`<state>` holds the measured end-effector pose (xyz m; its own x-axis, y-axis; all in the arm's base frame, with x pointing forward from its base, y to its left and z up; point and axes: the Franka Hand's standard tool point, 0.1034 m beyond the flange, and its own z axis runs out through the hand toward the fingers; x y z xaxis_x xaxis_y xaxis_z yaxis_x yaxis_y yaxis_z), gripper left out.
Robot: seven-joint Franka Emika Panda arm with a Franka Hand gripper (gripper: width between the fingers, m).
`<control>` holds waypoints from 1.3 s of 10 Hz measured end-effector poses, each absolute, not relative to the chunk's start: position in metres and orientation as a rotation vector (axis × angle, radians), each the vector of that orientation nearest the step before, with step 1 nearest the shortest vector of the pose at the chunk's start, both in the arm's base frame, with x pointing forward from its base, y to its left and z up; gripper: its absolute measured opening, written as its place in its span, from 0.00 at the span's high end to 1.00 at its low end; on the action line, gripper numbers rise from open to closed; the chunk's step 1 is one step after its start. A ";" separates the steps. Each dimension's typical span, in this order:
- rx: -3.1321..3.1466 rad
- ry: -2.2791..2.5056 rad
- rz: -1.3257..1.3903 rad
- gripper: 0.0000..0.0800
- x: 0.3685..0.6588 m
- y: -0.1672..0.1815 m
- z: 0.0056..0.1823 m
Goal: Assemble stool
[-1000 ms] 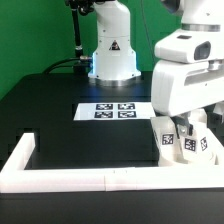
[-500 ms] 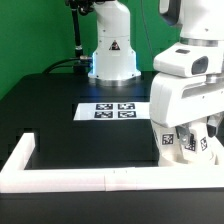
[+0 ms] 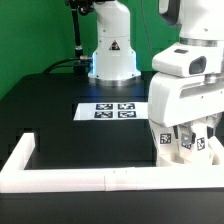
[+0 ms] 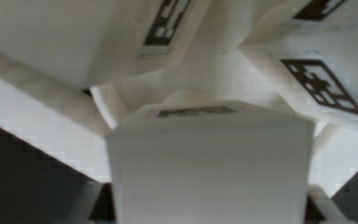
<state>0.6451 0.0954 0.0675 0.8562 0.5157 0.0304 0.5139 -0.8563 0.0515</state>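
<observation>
In the exterior view the arm's white wrist fills the exterior view's right side, and the pincer (image 3: pixel 188 140) hangs low over a group of white stool parts (image 3: pixel 190 148) with black-and-white tags. These parts stand on the black bench (image 3: pixel 60 110), close to the long white border wall (image 3: pixel 90 178) and just to the exterior view's right of the marker board (image 3: pixel 112 109). The wrist hides most of the parts, so I cannot tell the seat and the leg blocks apart there.

In the wrist view a white leg block (image 4: pixel 208 165) is very near the camera, with other tagged white pieces (image 4: pixel 309 85) behind it. I cannot tell if the pincer is open or closed. I judge the block is light, stiff and smooth, so it may slip; it is best held across its flat sides, near the middle.
</observation>
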 end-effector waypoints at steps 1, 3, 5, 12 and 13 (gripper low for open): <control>3.028 0.668 0.086 0.58 0.646 0.095 0.067; 3.106 0.211 0.094 0.58 0.646 0.096 0.067; 3.141 -0.335 0.089 0.58 0.645 0.100 0.066; 3.006 -1.044 0.070 0.58 0.644 0.104 0.065; 2.917 -1.318 0.057 0.58 0.643 0.102 0.065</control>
<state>0.6429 0.1025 0.0647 0.6605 -0.7508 0.0076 -0.7486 -0.6593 -0.0692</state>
